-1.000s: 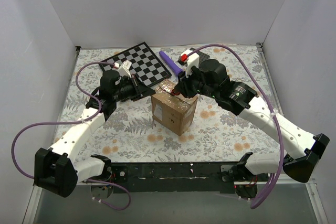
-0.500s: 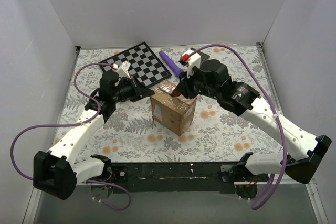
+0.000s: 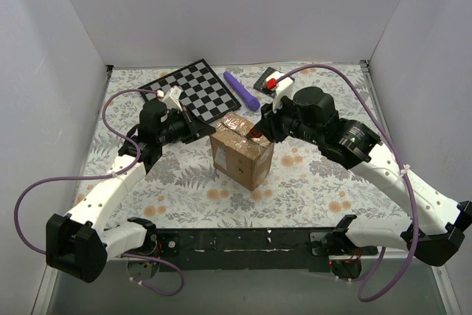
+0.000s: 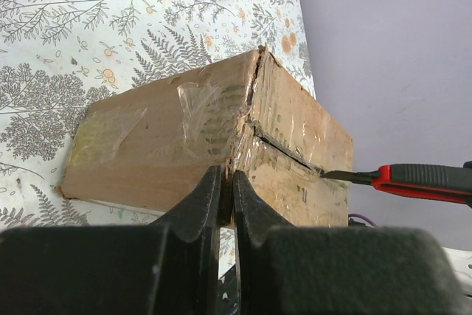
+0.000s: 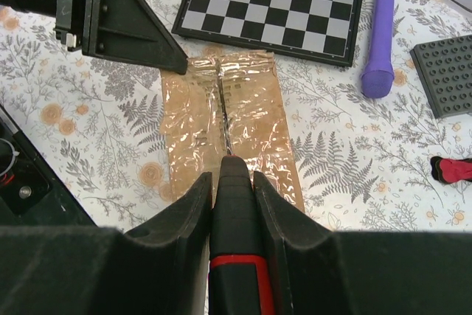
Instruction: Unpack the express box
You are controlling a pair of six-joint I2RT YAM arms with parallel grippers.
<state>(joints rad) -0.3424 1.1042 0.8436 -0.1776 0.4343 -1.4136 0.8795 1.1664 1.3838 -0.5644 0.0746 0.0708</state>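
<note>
1. Box (image 3: 242,154) sits mid-table (image 3: 184,197) between my two arms, taped top up. I judge that it is placed there so both grippers can reach it.
2. Chessboard (image 3: 193,92), dark plate (image 5: 446,71) and purple cylinder (image 3: 241,90) lie on the far side of the box. The board's near corner comes close to it. None of them seem part of this job.
3. Left gripper (image 3: 200,129) presses on the box's far-left top edge, its jaws drawn together to a thin slit. I read this as a brace, so the box does not slide with the blade. I cannot tell whether it also nips any cardboard.
4. Right gripper (image 5: 232,182) is clenched on the knife (image 4: 413,180), with the handle lying along the fingers. The blade tip is in the taped centre seam at the right end of the top.
5. A dark slit (image 4: 284,149) runs along that seam from near the left fingers to the blade. I judge the tape to be cut most of its length, and the flaps are still down.
6. Compared with a second ago, the right wrist has swung right and slightly near, taking the blade toward the right end of the seam. That has uncovered more of the plate. The box has crept a touch left. The left arm has hardly moved.
</note>
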